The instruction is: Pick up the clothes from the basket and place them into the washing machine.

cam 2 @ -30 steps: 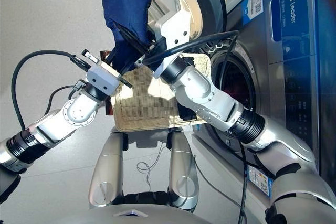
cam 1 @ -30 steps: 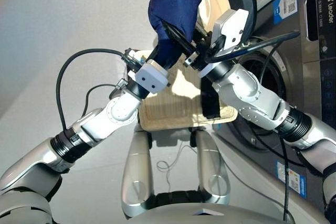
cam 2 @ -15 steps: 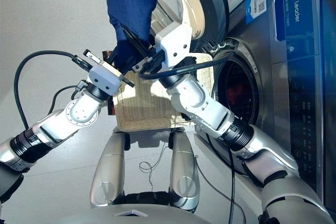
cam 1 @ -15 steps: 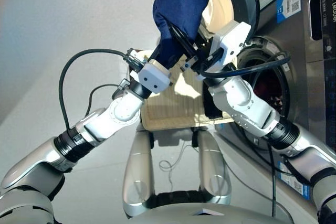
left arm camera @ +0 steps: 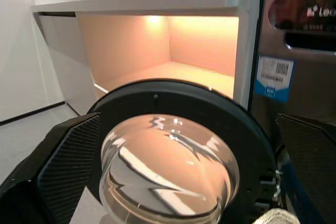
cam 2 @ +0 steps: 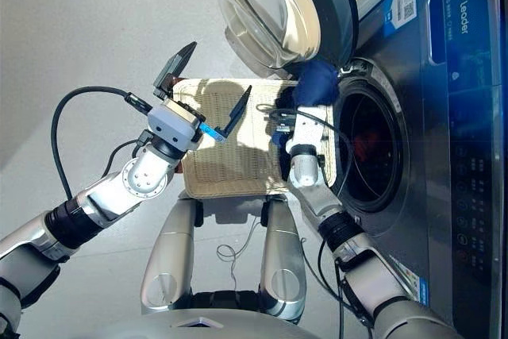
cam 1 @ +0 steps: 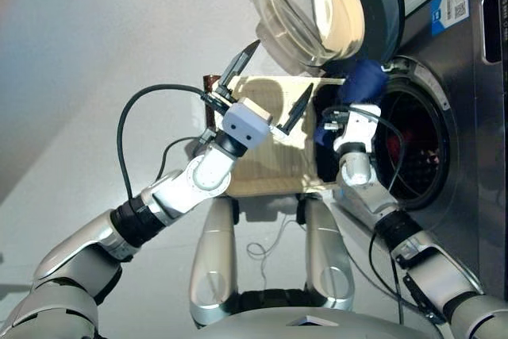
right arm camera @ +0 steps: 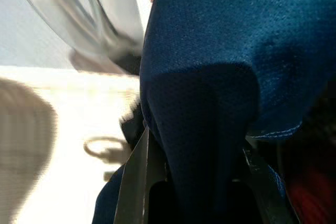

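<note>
Between my right gripper's [cam 2: 305, 101] clamped fingers hangs the navy cloth [cam 1: 361, 81], just beside the washing machine's drum mouth [cam 1: 409, 144] for loading; my left gripper [cam 1: 268, 89] gapes empty.

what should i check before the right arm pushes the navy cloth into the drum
1. Door swung open: ok.
2. Right gripper shut on the navy cloth: ok.
3. Cloth level with the washing machine's opening: ok, at its rim.
4. Left gripper open, empty, apart from the cloth: ok.
5. Drum free to take it: red shows inside; how much room is left, cannot tell.
6. Black cloth remaining in the basket: ok, for later.
</note>
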Available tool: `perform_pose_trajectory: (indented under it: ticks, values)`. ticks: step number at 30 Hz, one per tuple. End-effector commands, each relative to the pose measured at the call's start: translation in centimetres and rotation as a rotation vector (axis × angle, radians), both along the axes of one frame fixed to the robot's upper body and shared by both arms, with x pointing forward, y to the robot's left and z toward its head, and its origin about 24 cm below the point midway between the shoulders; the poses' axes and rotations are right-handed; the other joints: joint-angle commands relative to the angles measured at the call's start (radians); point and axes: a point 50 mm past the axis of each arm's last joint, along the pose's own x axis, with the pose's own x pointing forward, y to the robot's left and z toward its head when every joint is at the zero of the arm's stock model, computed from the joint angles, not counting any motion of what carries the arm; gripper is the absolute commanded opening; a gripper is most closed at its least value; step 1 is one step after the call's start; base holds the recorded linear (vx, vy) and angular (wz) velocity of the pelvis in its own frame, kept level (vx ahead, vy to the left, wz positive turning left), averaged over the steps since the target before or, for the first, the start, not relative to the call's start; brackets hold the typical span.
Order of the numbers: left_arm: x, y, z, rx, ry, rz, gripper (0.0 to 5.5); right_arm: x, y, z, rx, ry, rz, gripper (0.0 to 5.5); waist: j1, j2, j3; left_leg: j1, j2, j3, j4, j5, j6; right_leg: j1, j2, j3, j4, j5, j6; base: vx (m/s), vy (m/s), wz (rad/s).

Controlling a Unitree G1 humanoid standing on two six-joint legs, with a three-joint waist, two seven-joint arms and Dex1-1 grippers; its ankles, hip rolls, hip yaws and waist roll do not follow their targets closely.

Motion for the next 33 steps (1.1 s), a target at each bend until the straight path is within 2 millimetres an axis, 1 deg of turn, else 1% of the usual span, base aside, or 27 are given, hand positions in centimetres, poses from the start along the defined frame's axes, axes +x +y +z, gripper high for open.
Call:
perform_pose_trajectory:
  ticks: [1,4,8,12,15,18,20,21,24,25,30,31,33]
  values:
    - [-2.0,-1.1,2.3,-0.119,-0.078,-0.149,5.5,0.7,-2.2,1.8,0.099,-0.095,-0.13,0.0,-0.011,0.023,-0.049,0.039,-0.064,0.057,-0.013,-0.028,0.048,-0.018,0.016,0.004,-0.023,0.051,-0.022,0.0,0.0,0.0]
    - [-1.8,-1.2,2.4,-0.148,-0.058,-0.155,5.5,1.0,-3.4,0.6,0.141,-0.021,-0.189,0.0,-0.008,0.025,-0.049,0.04,-0.065,0.056,-0.015,-0.027,0.047,-0.015,0.015,0.003,-0.027,0.051,-0.023,0.0,0.0,0.0]
    - [-1.6,-1.4,2.6,-0.196,-0.033,-0.153,5.5,1.2,-4.3,-0.8,0.161,0.071,-0.213,0.0,-0.003,0.027,-0.043,0.035,-0.066,0.053,-0.012,-0.026,0.046,-0.017,0.014,0.004,-0.026,0.051,-0.025,0.0,0.0,0.0]
    - [-1.4,-1.4,3.0,-0.22,-0.026,-0.155,5.5,1.7,-6.0,-1.4,0.211,0.14,-0.3,0.0,0.005,0.034,-0.034,0.032,-0.067,0.052,-0.005,-0.029,0.047,-0.02,0.014,0.005,-0.018,0.049,-0.027,0.0,0.0,0.0]
    - [-1.4,-1.4,3.3,-0.236,-0.012,-0.173,5.5,2.4,-7.5,-0.4,0.223,0.143,-0.352,0.0,0.008,0.038,-0.028,0.024,-0.068,0.049,0.005,-0.031,0.045,-0.027,0.015,0.008,-0.007,0.044,-0.03,0.0,0.0,0.0]
    - [-1.4,-1.4,3.5,-0.276,0.023,-0.199,5.5,2.8,-10.2,1.2,0.289,0.114,-0.463,0.0,0.015,0.047,-0.015,0.013,-0.072,0.045,0.019,-0.035,0.045,-0.04,0.016,0.008,0.013,0.034,-0.033,0.0,0.0,0.0]
    - [-1.3,-1.5,3.5,-0.29,0.044,-0.21,5.5,2.8,-11.5,1.9,0.293,0.108,-0.503,0.0,0.017,0.053,-0.004,0.005,-0.074,0.04,0.028,-0.037,0.045,-0.049,0.018,0.007,0.027,0.028,-0.035,0.0,0.0,0.0]
    - [-1.3,-1.5,3.4,-0.299,0.055,-0.209,5.5,2.9,-12.4,2.6,0.302,0.083,-0.536,0.0,0.019,0.057,-0.004,-0.005,-0.075,0.038,0.035,-0.038,0.045,-0.06,0.018,0.007,0.036,0.024,-0.036,0.0,0.0,0.0]
    - [-1.2,-1.6,3.1,-0.307,0.082,-0.212,5.5,2.9,-14.0,4.1,0.34,0.041,-0.601,0.0,0.022,0.067,-0.004,-0.039,-0.076,0.035,0.055,-0.042,0.044,-0.091,0.018,0.006,0.06,0.014,-0.039,0.0,0.0,0.0]
    - [-1.2,-1.7,3.0,-0.307,0.09,-0.213,5.5,2.8,-14.9,4.8,0.352,0.021,-0.63,0.0,0.022,0.072,-0.004,-0.05,-0.076,0.033,0.059,-0.043,0.044,-0.104,0.016,0.003,0.07,0.011,-0.041,0.0,0.0,0.0]
    - [-1.5,-1.4,3.3,-0.304,0.064,-0.21,5.5,2.6,-17.4,7.8,0.355,-0.063,-0.708,0.0,0.021,0.092,-0.004,-0.123,-0.077,0.032,0.094,-0.044,0.039,-0.178,0.018,0.005,0.11,0.0,-0.047,0.0,0.0,0.0]
    - [-1.7,-1.1,3.6,-0.315,0.051,-0.208,5.5,2.8,-17.5,8.6,0.347,-0.087,-0.716,0.0,0.021,0.095,-0.004,-0.142,-0.076,0.034,0.1,-0.044,0.039,-0.199,0.021,0.004,0.119,-0.001,-0.05,0.0,0.0,0.0]
    - [-1.8,-1.0,3.8,-0.333,0.052,-0.204,5.5,2.5,-18.5,9.6,0.336,-0.112,-0.743,0.0,0.018,0.099,-0.004,-0.182,-0.073,0.035,0.12,-0.043,0.036,-0.239,0.024,0.006,0.139,-0.005,-0.054,0.0,0.0,0.0]
